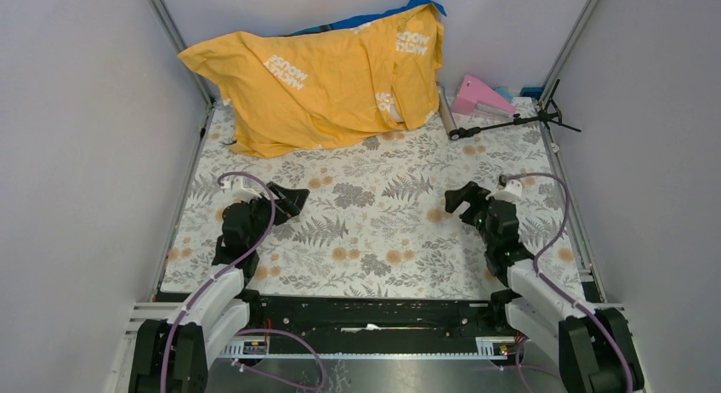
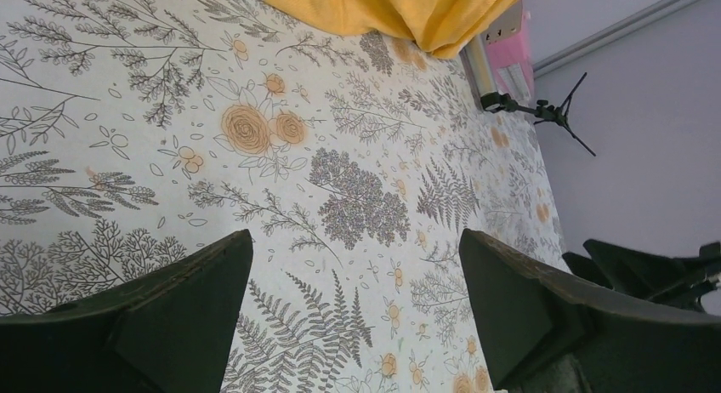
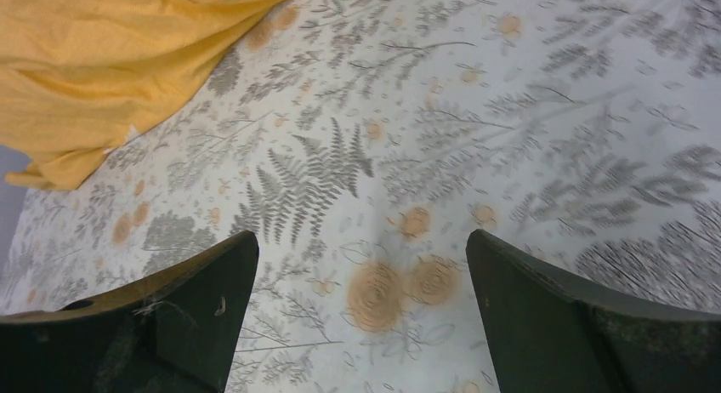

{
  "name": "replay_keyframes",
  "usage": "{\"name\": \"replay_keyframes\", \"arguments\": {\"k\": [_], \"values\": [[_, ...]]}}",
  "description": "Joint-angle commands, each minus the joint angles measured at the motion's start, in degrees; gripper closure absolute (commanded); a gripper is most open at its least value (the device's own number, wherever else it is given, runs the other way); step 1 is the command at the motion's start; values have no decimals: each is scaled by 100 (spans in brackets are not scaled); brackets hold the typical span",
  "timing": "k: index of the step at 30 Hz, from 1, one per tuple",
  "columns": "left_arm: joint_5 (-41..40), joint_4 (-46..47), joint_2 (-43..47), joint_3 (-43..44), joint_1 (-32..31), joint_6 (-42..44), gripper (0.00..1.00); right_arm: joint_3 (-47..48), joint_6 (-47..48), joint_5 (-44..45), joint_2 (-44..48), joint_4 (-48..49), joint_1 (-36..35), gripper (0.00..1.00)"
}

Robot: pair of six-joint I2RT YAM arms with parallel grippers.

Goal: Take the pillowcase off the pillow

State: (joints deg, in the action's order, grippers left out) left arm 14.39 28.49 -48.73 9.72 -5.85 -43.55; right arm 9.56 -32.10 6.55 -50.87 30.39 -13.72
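Observation:
The yellow-orange pillowcase (image 1: 319, 82) with white "Mickey Mouse" lettering lies bulging at the back of the table, leaning on the rear wall, a blue edge showing along its top. A small white patch of the pillow (image 1: 388, 109) shows at its right opening; the rest is hidden inside. The pillowcase's lower edge shows in the left wrist view (image 2: 400, 10) and the right wrist view (image 3: 110, 61). My left gripper (image 1: 293, 197) (image 2: 353, 265) is open and empty over the floral cloth, front left. My right gripper (image 1: 457, 197) (image 3: 361, 270) is open and empty, front right.
A floral grey-and-orange table cloth (image 1: 374, 231) covers the table. At the back right lie a pink object (image 1: 478, 93), a grey roll (image 1: 445, 111) and a black tripod stand (image 1: 519, 119). Grey walls and metal rails close in the sides.

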Motion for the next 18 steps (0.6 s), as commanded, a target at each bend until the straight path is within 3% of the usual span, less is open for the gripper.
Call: {"name": "replay_keyframes", "arguments": {"k": [1,8,18], "values": [[340,542,-74,-14,-4,48,1,1056,161,-605,-706,108,-8,0],[480,632,-58,-31,-6,25,1,2115,357,-1075,-1949,667,-39,1],[578,644,5,-38,-4,47,1,5482,1283,-1744,-4622,-475,-282,2]]}}
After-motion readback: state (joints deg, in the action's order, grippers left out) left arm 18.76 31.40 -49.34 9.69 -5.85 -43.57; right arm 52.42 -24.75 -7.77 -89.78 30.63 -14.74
